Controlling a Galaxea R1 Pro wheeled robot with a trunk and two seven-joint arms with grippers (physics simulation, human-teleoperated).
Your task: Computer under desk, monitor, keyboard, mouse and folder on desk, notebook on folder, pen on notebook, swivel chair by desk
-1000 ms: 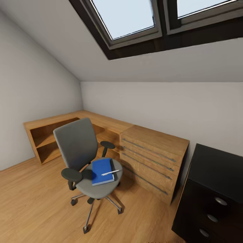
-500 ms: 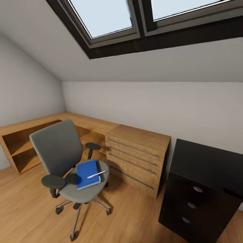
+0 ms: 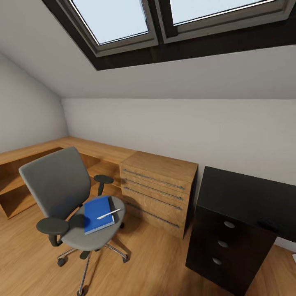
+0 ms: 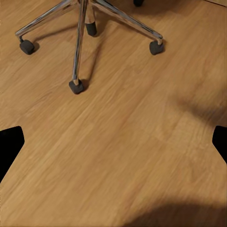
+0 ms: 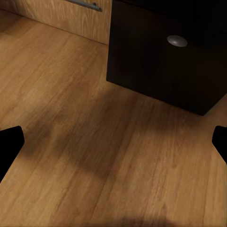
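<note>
Swivel chair [image 3: 68, 201] beside the wooden dresser [image 3: 158, 191], desk [image 3: 242, 205] cut off at the frame edge.

The blue folder [image 3: 98, 214] is seen flat on the grey seat, a white pen [image 3: 108, 213] laid across it; the folder's pale edge is made out at the front. No writing can be read. Both the left gripper [image 4: 113, 146] and the right gripper [image 5: 113, 146] are spread wide over the floor [image 5: 85, 151], nothing held.

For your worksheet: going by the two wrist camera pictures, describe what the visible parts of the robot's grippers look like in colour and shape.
Little shows. The left gripper appears as two flat black fingertips with angled edges at the picture's sides, above the wooden floor. The right gripper looks the same: plain black tips. No cables or markings visible.
</note>
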